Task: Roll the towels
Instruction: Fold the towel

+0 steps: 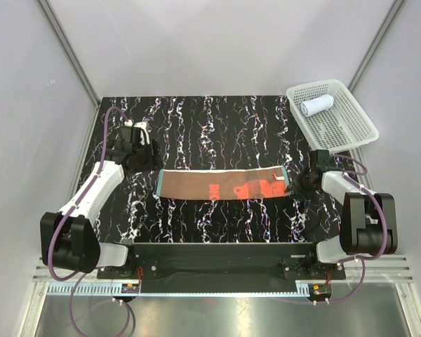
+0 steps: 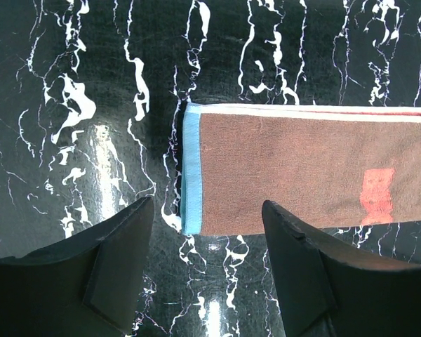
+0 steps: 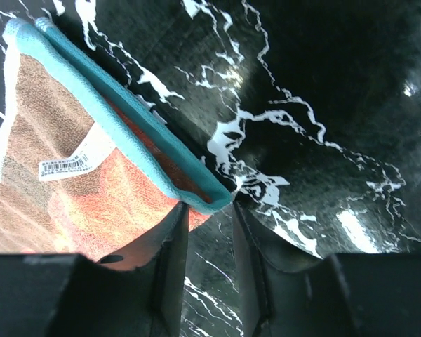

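Observation:
The orange-red towel point(image 1: 217, 186) lies as a long folded strip across the table, brown side up with teal edging at both ends. In the right wrist view its teal edge point(image 3: 126, 123) curls up off the table. My right gripper point(image 3: 210, 210) point(image 1: 299, 184) is at the near corner of that edge, jaws narrowed to either side of it with table showing between them. My left gripper point(image 2: 207, 205) point(image 1: 147, 161) hangs open over the table just short of the towel's left end point(image 2: 191, 168), touching nothing. The white towel point(image 1: 316, 106) lies rolled in the basket.
The white mesh basket point(image 1: 351, 130) stands at the back right corner, overhanging the table edge, close behind the right arm. The dark marbled table point(image 1: 210, 126) is walled in by white panels on three sides.

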{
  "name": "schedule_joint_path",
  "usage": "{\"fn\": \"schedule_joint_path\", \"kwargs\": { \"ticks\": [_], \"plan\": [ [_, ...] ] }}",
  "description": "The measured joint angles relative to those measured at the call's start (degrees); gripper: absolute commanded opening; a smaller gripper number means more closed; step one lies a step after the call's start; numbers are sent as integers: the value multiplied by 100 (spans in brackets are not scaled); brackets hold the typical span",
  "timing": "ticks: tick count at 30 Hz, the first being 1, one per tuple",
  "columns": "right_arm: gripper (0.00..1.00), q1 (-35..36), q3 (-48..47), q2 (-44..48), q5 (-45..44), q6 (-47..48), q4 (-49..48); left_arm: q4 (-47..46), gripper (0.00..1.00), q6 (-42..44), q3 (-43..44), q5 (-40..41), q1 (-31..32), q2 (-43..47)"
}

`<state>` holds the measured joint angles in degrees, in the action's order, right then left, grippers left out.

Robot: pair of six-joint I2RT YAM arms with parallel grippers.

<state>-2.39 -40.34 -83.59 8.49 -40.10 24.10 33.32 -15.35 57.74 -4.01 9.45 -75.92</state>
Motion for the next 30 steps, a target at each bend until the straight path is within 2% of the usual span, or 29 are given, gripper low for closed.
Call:
{"fn": "schedule_joint_path", "kwargs": {
  "ticks": [4,7,8,13,18,22,26,30],
  "plan": [
    [29,-2,-22,-66,17,13,-94,0,68,24,0,-2,15,-9],
    [19,-2,-24,-111,17,28,-151,0,68,37,0,0,20,-31],
    [12,-2,-26,-136,24,35,-173,2,68,37,0,-2,20,-33],
    [1,-9,-46,-195,68,68,-225,2,68,39,0,-2,20,-33],
    [0,-9,-85,-179,9,129,-125,2,68,37,0,-4,33,-33],
    [0,-9,-267,98,-254,262,389,42,68,35,0,-44,96,-17],
    [0,44,-726,568,-382,367,868,118,68,35,-39,-72,122,173],
    [0,531,-1508,741,-575,382,1235,98,68,37,-289,-7,125,588]
  ]
}}
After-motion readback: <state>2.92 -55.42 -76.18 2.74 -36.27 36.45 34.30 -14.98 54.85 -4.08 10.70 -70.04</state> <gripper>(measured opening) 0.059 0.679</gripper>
